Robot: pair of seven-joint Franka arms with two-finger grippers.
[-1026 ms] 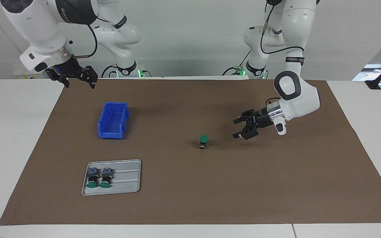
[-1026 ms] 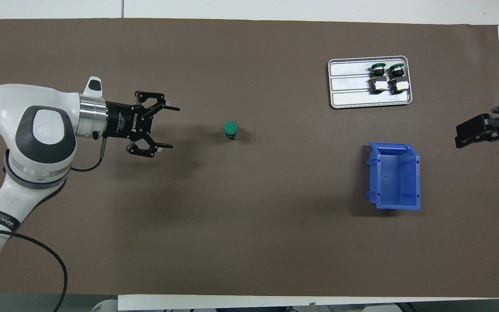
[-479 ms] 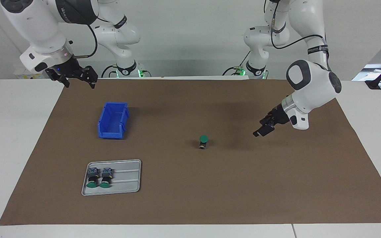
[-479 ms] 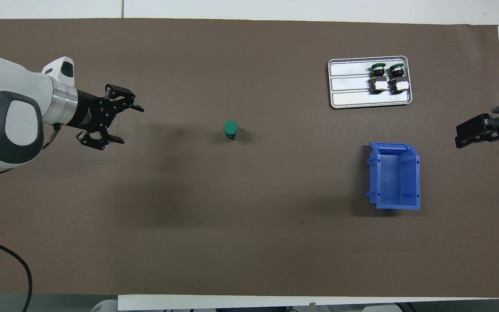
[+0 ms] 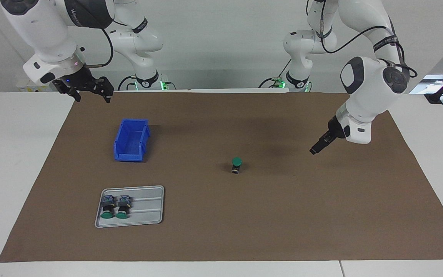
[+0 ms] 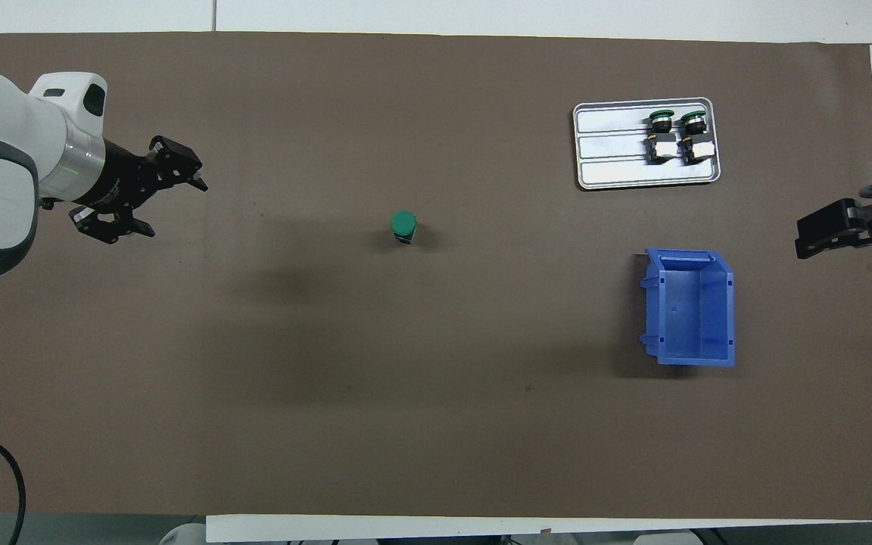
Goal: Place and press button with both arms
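Observation:
The button [image 5: 237,164] stands upright on the brown mat, green cap up, near the middle; it also shows in the overhead view [image 6: 403,225]. My left gripper [image 5: 314,150] is open and empty, raised over the mat toward the left arm's end, well apart from the button; the overhead view [image 6: 176,210] shows its fingers spread. My right gripper [image 5: 92,97] waits open and empty, raised over the mat's edge at the right arm's end [image 6: 822,231].
A blue bin [image 5: 129,157] sits open and empty toward the right arm's end [image 6: 689,359]. A grey tray [image 5: 148,215], farther from the robots than the bin, holds two more green-capped buttons [image 5: 115,207] lying on their sides [image 6: 677,135].
My left gripper has pulled back from beside the button toward the left arm's end and risen, the wrist turning. The button and the right arm have not moved.

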